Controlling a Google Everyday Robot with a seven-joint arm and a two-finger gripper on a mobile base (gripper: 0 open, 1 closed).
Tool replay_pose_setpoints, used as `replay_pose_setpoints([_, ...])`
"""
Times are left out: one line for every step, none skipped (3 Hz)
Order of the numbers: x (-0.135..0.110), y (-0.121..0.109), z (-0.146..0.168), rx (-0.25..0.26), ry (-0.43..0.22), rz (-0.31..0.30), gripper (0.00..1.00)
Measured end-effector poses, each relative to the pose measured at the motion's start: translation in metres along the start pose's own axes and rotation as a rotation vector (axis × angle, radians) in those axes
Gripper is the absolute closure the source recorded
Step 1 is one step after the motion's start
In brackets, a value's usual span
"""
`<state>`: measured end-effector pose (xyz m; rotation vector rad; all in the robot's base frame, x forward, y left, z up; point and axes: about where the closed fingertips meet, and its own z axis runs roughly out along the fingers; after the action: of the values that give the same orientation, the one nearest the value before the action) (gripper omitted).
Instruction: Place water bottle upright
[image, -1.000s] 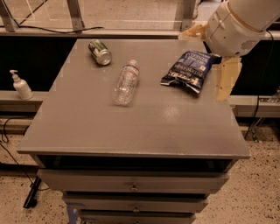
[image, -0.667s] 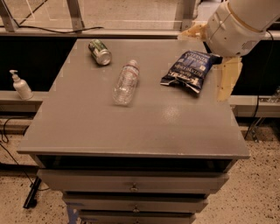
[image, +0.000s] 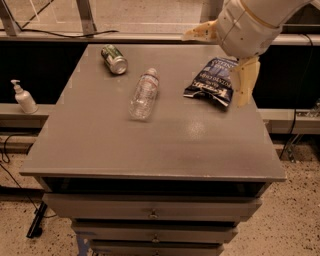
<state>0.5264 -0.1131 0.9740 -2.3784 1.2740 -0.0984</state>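
Gripper (image: 214, 69) over chip bag (image: 209, 86), fingers (image: 245, 80) wide; water bottle (image: 144, 94) on its side, label illegible.

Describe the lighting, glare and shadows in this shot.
Camera view: a pale sheen sits on the table, right of the water bottle, which lies on its side. The open end effector hangs brightly lit over the table's right rear, by the chip bag. The tabletop's overhang leaves the gap above the drawers in dark shadow.
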Motion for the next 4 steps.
replay_pose_setpoints([-0.030,-0.028,0.041,-0.046,-0.004,-0.201,0.00])
replay_pose_setpoints([-0.058,-0.049,0.084,-0.083,0.007,-0.392,0.00])
replay_pose_setpoints([-0.078,-0.077,0.113,-0.074,0.054,-0.571,0.00])
replay_pose_setpoints([-0.085,-0.109,0.132,-0.084,0.107,-0.687,0.00])
